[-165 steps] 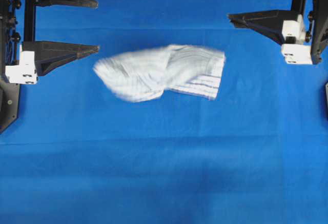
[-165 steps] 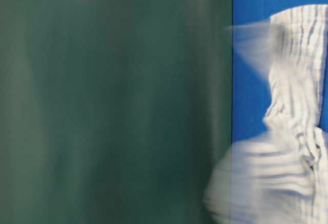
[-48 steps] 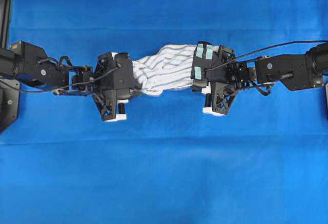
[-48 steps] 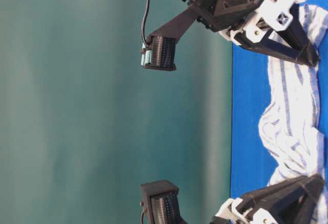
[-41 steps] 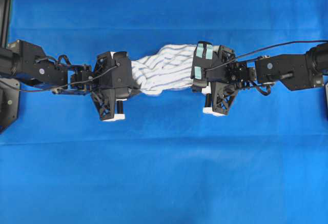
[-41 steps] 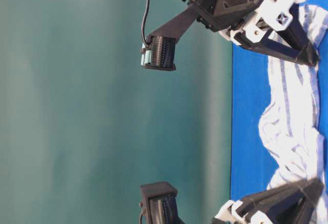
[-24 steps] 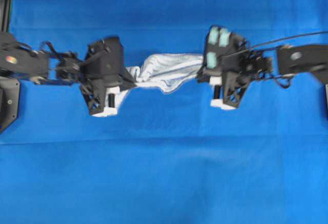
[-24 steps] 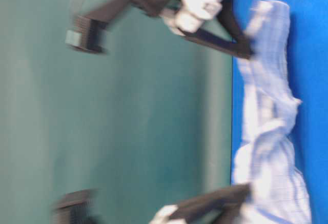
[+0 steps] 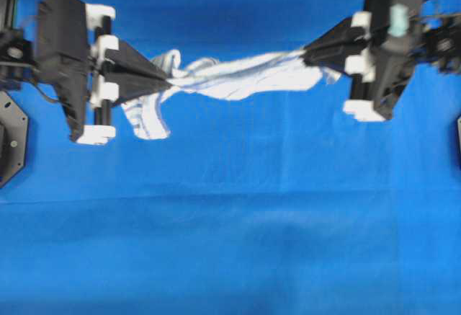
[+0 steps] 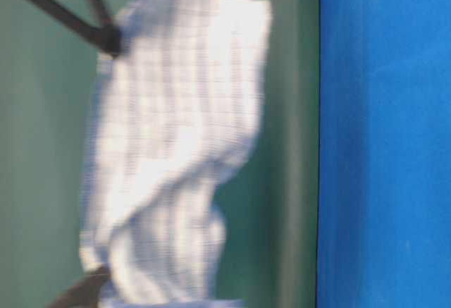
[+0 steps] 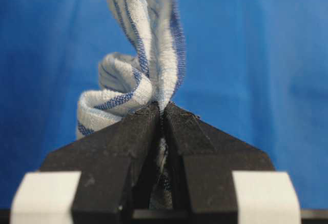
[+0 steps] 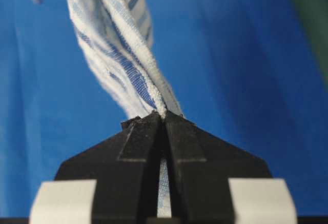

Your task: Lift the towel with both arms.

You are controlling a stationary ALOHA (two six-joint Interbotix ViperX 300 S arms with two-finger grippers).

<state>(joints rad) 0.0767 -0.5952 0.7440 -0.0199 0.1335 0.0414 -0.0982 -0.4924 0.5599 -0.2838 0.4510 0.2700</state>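
Note:
The towel (image 9: 238,77), white with blue-grey stripes, hangs stretched between my two grippers above the blue tablecloth (image 9: 230,221). My left gripper (image 9: 167,80) is shut on its left end, where a loose corner droops. My right gripper (image 9: 305,54) is shut on its right end. In the left wrist view the towel (image 11: 146,39) runs up out of the left gripper (image 11: 161,106), with cloth pinched between the fingers. In the right wrist view the towel (image 12: 120,55) is clamped in the right gripper (image 12: 164,114). The table-level view shows the towel (image 10: 176,146) hanging off the table, blurred.
The blue tablecloth (image 10: 384,146) covers the whole table under the arms. A dark mount (image 9: 11,138) stands at the left edge and another dark part (image 9: 458,138) at the right edge. A green backdrop (image 10: 42,146) stands behind the table.
Both grippers have risen and moved apart with the towel, pulling it taut and lifting it off the tablecloth. Both stay shut on it.

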